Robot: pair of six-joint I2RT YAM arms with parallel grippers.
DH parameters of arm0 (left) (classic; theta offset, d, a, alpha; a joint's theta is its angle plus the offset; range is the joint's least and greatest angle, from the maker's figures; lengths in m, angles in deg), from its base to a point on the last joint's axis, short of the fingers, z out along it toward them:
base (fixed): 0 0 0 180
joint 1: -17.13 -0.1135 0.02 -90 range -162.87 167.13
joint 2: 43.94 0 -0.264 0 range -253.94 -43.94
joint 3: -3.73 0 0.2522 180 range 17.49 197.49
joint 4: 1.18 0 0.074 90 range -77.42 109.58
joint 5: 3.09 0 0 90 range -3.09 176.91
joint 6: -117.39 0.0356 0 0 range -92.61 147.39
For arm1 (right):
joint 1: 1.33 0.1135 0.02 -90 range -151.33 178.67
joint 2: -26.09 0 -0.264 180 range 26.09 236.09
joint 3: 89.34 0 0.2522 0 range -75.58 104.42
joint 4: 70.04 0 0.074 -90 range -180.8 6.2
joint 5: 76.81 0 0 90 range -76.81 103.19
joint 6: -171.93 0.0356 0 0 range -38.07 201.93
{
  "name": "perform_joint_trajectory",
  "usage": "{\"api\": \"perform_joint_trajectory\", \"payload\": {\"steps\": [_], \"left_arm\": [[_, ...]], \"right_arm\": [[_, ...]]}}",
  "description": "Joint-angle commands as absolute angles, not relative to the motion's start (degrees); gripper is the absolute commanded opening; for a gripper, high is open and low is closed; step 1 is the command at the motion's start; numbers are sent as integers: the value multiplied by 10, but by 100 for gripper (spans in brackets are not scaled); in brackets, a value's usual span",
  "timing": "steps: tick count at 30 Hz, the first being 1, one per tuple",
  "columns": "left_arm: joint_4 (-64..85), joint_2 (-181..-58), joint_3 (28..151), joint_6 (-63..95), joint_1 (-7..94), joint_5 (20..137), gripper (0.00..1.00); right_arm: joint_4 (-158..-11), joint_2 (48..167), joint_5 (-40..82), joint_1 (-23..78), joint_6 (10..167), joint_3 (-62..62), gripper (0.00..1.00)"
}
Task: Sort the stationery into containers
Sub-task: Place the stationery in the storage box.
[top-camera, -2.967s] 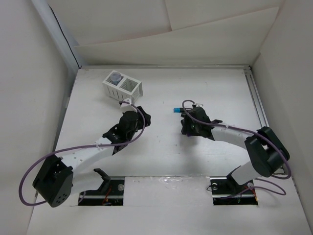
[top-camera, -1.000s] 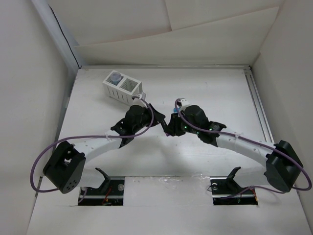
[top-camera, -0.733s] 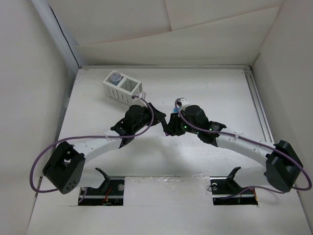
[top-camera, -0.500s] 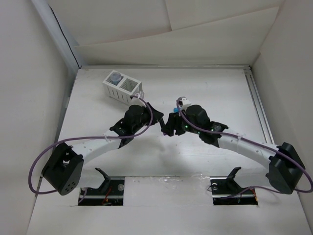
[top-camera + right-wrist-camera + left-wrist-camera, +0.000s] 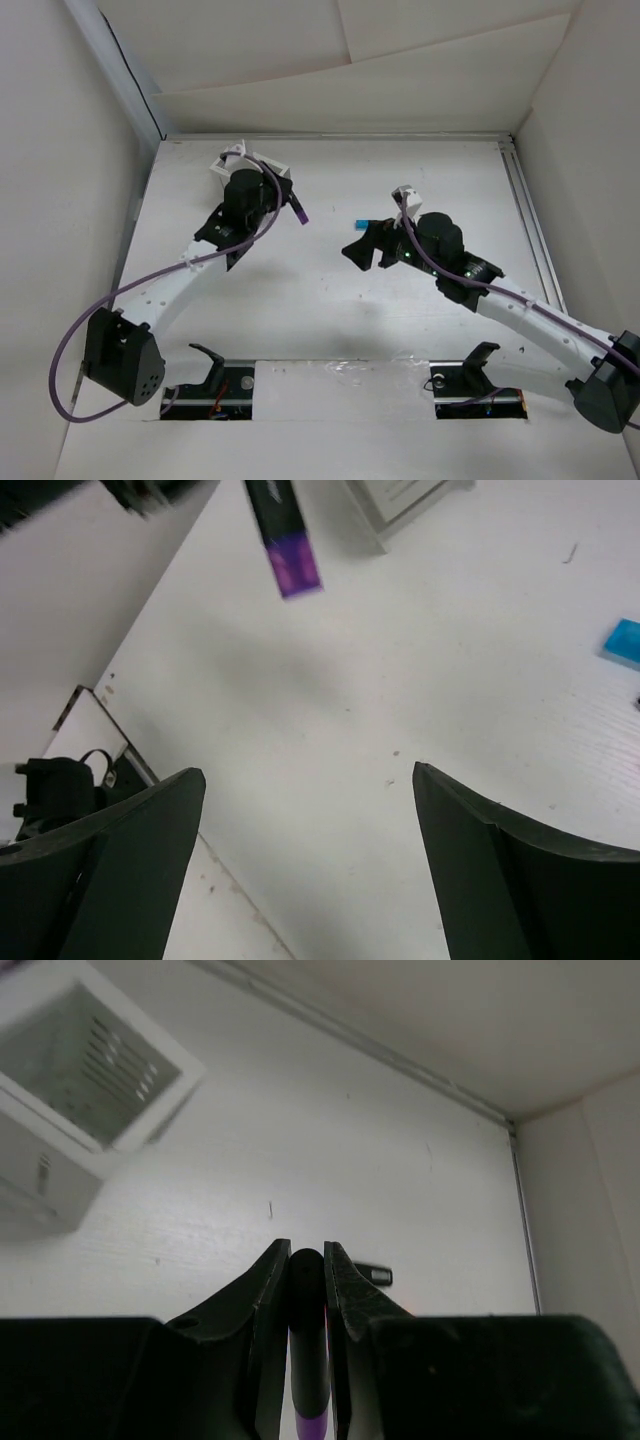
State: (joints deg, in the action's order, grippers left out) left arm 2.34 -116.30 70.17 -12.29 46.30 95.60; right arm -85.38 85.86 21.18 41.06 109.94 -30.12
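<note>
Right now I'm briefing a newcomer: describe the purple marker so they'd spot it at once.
Find the white mesh box at the table's far left. Beside it the left tool holds a dark marker with a purple end aloft. The blue one lies on the table.

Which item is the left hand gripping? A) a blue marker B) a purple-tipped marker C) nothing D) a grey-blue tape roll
B: the left hand is shut on the purple-tipped marker, its purple end showing in the left wrist view.
</note>
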Motion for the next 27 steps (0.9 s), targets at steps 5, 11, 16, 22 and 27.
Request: {"api": "perform_joint_trajectory", "payload": {"steps": [5,11,16,22,27], "left_arm": [[152,-1143,870,-45,442,1104,0],[181,-1221,940,-13,422,1184,0],[189,-1305,996,-13,352,1151,0],[189,-1399,1061,-5,331,1157,0],[178,-1442,1104,16,331,1164,0]], "right_arm": [[-841,858,176,392,1089,-333,92],[-820,864,164,392,1106,-360,95],[-814,845,164,387,1106,-373,97],[-814,839,157,387,1106,-373,97],[-814,844,168,387,1106,-373,97]]}}
